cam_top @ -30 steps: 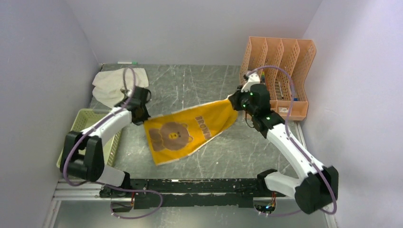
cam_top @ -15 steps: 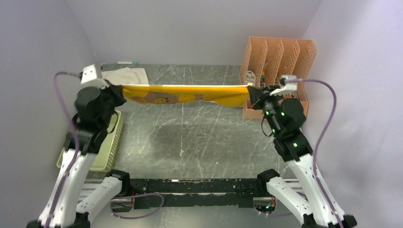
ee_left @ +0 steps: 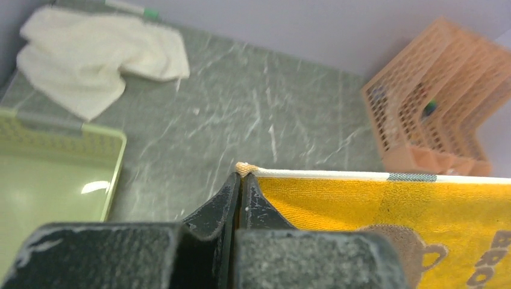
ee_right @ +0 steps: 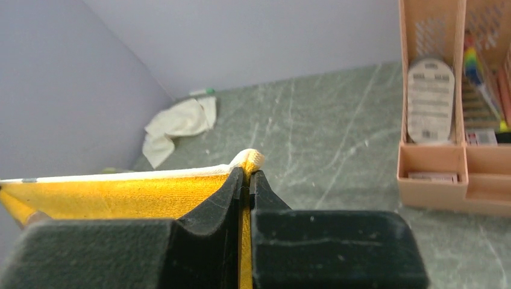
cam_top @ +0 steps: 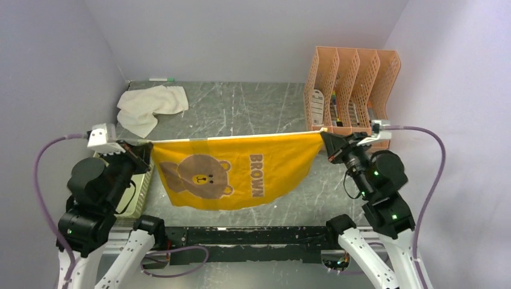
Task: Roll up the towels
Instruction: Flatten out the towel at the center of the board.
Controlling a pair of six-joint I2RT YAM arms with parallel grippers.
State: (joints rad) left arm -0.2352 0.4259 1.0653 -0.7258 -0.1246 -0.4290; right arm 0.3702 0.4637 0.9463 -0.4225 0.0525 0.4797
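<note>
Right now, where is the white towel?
In the top view the white towel lies crumpled at the far left corner of the table, beyond the green basket and behind the stretched yellow towel.

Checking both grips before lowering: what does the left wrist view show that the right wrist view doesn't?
Only left wrist: the green basket, the bear print, the left gripper shut on one corner of the yellow towel. Only right wrist: the right gripper shut on the other corner, a white labelled item in the orange rack. Both: that towel, the rack, the cream towel lying crumpled.
</note>
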